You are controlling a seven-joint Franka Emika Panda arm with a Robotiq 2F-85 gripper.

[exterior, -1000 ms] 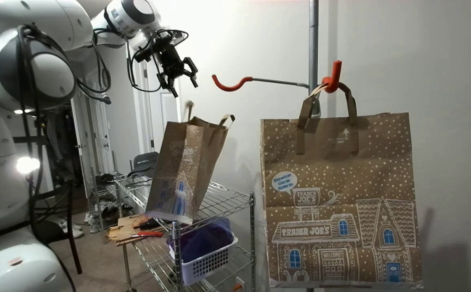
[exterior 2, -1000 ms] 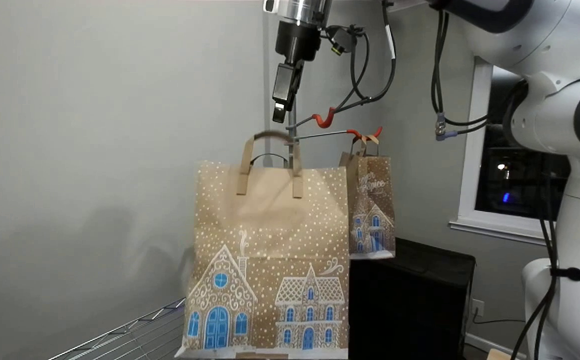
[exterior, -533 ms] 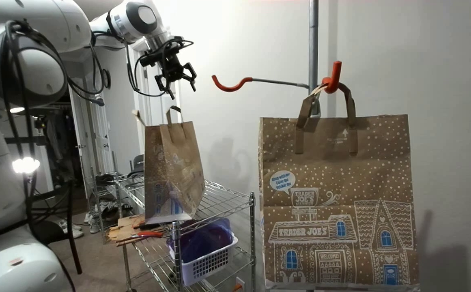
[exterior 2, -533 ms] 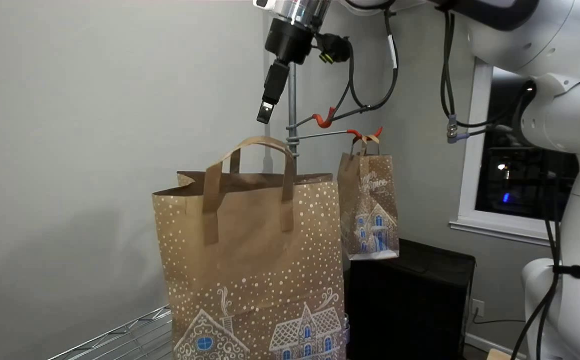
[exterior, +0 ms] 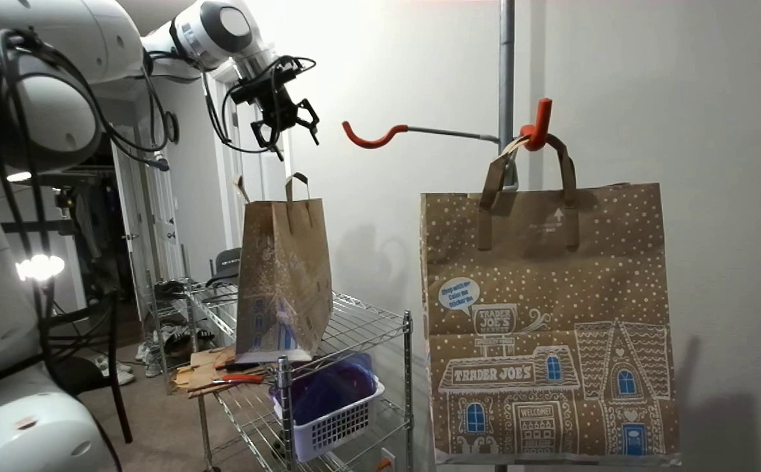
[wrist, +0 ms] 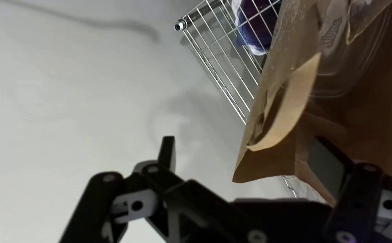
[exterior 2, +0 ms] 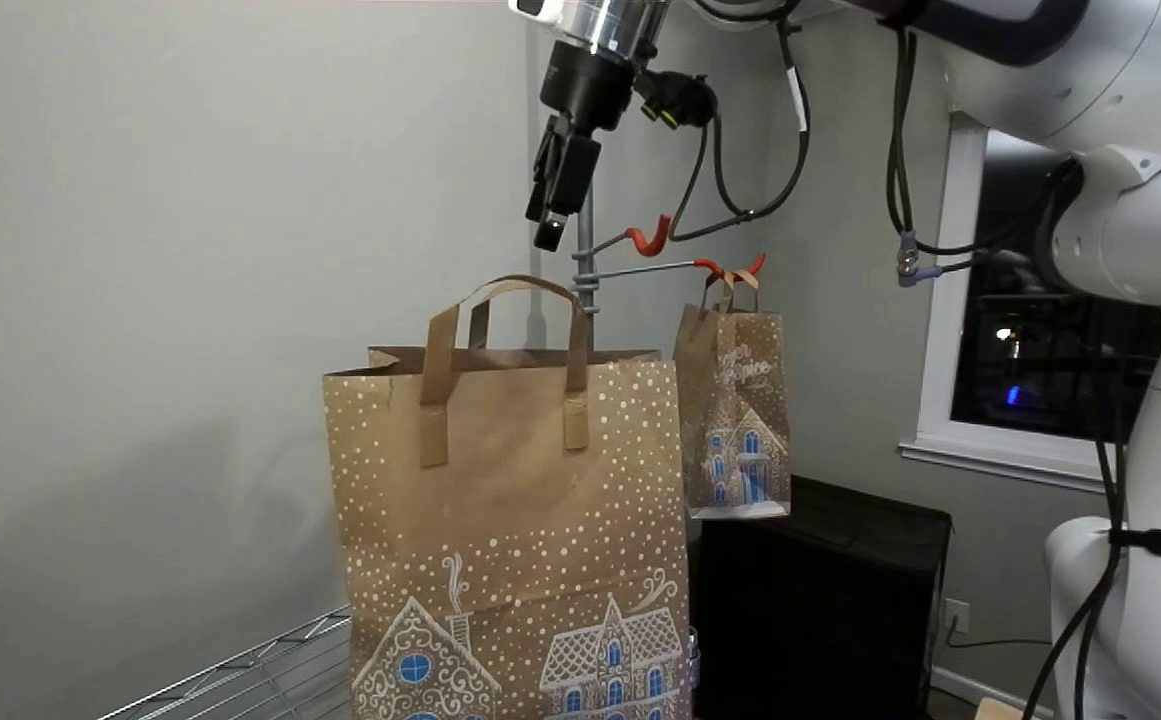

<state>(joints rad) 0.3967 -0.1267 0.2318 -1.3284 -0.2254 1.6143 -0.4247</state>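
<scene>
My gripper point(exterior: 299, 149) stands open with nothing between its fingers, just above a brown paper bag point(exterior: 288, 282) with white and blue house prints. In the exterior views a gap separates the fingertips from its raised handles point(exterior 2: 530, 285). The bag is upright and appears to rest on a wire shelf point(exterior: 360, 321). Looking down in the wrist view, I see one handle point(wrist: 293, 104) and clear plastic packaging point(wrist: 331, 67) inside the open bag. A similar bag point(exterior: 550, 288) hangs by its handles from a red hook point(exterior: 541, 124), well away from the gripper point(exterior 2: 548, 238).
A bare red hook point(exterior: 373, 143) juts from a metal pole point(exterior: 507, 65) between gripper and hanging bag. Below the shelf sits a white basket point(exterior: 337, 426) with purple contents. A dark cap point(exterior: 228, 259) lies farther back. A black box point(exterior 2: 830, 600) stands under the hanging bag.
The bag below the gripper has gone from tilted and higher to upright and lower, turning as it settled. My gripper has stayed open, shifting and turning only slightly. The hanging bag swayed a little.
</scene>
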